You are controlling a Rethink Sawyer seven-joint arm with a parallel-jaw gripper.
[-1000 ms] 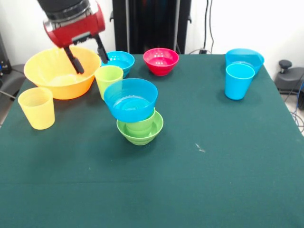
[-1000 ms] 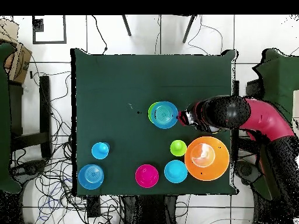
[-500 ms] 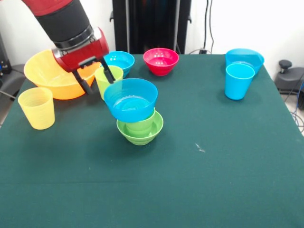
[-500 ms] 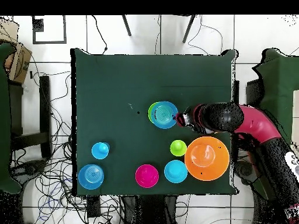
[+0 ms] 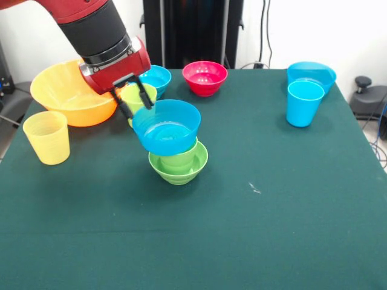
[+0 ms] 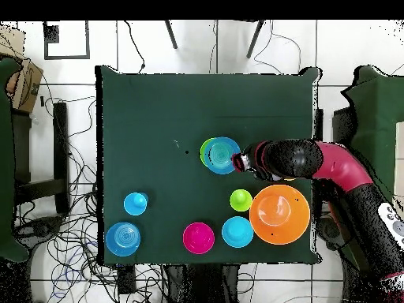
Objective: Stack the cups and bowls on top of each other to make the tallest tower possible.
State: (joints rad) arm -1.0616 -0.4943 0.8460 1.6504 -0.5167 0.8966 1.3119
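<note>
The tower stands mid-table: a small green bowl (image 5: pixel 179 169) holds a green cup (image 5: pixel 180 158), and a blue bowl (image 5: pixel 166 125) sits tilted on top. From above the tower (image 6: pixel 220 154) shows as a blue disc with a green edge. My gripper (image 5: pixel 135 104) is partly closed, its fingers (image 5: pixel 145 96) right at the blue bowl's left rim with nothing held. I cannot tell whether they touch it. Just behind the gripper stands a yellow-green cup (image 5: pixel 136 93). A pale yellow cup (image 5: pixel 46 137) is at the left, and a sky blue cup (image 5: pixel 304 103) at the right.
A large yellow-orange bowl (image 5: pixel 63 90) sits at the back left, with a small blue bowl (image 5: pixel 155 77) and a red bowl (image 5: pixel 205 77) along the back. A wide blue bowl (image 5: pixel 311 72) is behind the sky blue cup. The arm (image 6: pixel 316 162) reaches in over the table's edge.
The gripper has come down a little and slightly across, from beside the tower to the tower's blue bowl. It has partly closed. The bowls and cups have not moved.
</note>
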